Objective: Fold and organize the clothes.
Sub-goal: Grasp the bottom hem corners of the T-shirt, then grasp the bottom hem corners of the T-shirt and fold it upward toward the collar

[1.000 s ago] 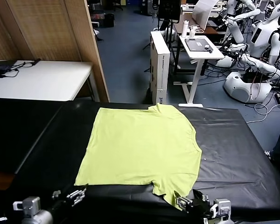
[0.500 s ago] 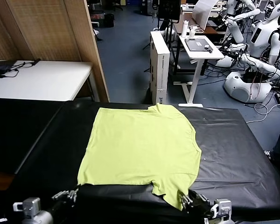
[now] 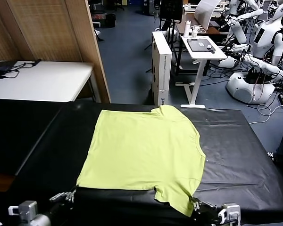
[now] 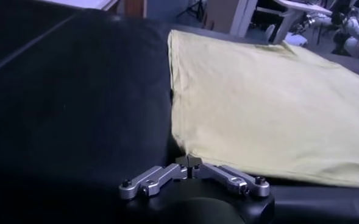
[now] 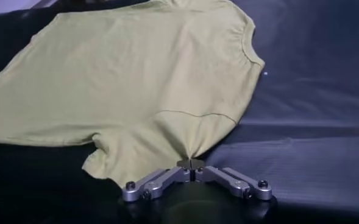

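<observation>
The clothes are one lime yellow-green T-shirt lying flat on the black table cover, neck to the right and hem to the left. My left gripper is at the near left, shut on the hem corner. In the left wrist view the left gripper has its tips together at that corner of the shirt. My right gripper is at the near right, shut on the edge of the near sleeve. In the right wrist view the fabric gathers to a point in the right gripper.
A white table and a wooden panel stand at the far left. Past the far edge are a tall white box, a small white desk and other robots. Black cover lies bare on both sides of the shirt.
Both grippers have gone from open to shut on the shirt's near edge. The near sleeve is drawn out toward me and the shirt has slid slightly nearer.
</observation>
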You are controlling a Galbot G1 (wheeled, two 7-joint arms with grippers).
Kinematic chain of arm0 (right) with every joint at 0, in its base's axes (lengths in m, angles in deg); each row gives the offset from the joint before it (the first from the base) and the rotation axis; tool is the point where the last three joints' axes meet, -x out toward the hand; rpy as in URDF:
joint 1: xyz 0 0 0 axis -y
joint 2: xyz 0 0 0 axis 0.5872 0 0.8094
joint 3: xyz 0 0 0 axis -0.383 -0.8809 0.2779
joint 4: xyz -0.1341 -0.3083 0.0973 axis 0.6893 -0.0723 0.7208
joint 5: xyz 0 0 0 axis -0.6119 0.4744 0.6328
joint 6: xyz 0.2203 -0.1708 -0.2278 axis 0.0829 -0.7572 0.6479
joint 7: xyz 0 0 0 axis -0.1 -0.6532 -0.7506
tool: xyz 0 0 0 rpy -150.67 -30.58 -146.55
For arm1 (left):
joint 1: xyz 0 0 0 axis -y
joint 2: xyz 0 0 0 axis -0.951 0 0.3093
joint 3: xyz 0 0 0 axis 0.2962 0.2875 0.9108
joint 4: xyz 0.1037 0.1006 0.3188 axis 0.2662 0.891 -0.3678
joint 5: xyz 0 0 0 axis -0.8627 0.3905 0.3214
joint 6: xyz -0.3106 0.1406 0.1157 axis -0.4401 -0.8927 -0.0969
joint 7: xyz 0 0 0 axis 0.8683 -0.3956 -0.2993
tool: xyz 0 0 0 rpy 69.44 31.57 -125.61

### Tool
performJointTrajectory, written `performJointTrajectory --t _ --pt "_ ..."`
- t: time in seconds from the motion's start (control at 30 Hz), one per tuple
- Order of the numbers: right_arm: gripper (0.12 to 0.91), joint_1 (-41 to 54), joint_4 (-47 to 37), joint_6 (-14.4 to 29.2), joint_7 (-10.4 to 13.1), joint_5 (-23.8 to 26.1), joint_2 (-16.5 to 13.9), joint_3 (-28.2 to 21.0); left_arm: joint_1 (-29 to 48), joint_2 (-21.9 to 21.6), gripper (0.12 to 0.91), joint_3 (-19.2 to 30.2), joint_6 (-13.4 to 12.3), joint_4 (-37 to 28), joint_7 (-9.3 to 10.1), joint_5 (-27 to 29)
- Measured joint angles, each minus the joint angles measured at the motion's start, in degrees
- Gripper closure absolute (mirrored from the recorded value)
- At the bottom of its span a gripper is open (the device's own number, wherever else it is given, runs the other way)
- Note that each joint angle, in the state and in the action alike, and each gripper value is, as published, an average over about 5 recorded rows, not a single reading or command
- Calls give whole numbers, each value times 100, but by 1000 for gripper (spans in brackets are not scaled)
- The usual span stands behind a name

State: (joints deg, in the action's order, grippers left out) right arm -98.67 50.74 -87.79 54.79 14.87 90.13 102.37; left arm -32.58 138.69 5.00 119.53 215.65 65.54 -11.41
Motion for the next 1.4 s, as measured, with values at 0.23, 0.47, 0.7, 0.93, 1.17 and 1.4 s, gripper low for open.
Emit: performJointTrajectory --t 0.23,0.47,0.7,0.93,1.17,1.4 --pt "885 524 -319 585 -317 -226 -161 -18 185 193 886 51 -102 110 98 -88" --pt "885 1436 -888 726 -307 -546 -393 -242 727 475 886 150 -225 -70 119 -163" --pt "885 2476 -1577 874 -288 -534 -506 -639 1362 750 886 273 -333 -317 144 -145" --pt "885 3271 -2216 1045 -287 -404 -552 -1165 1956 957 886 444 -410 -627 218 -139" --pt "885 3918 -2784 1091 -283 -278 -548 -1626 2392 890 886 684 -434 -997 211 -36" --pt "885 4321 -3146 1095 -260 -219 -539 -1806 2771 714 886 869 -484 -1396 212 -40"
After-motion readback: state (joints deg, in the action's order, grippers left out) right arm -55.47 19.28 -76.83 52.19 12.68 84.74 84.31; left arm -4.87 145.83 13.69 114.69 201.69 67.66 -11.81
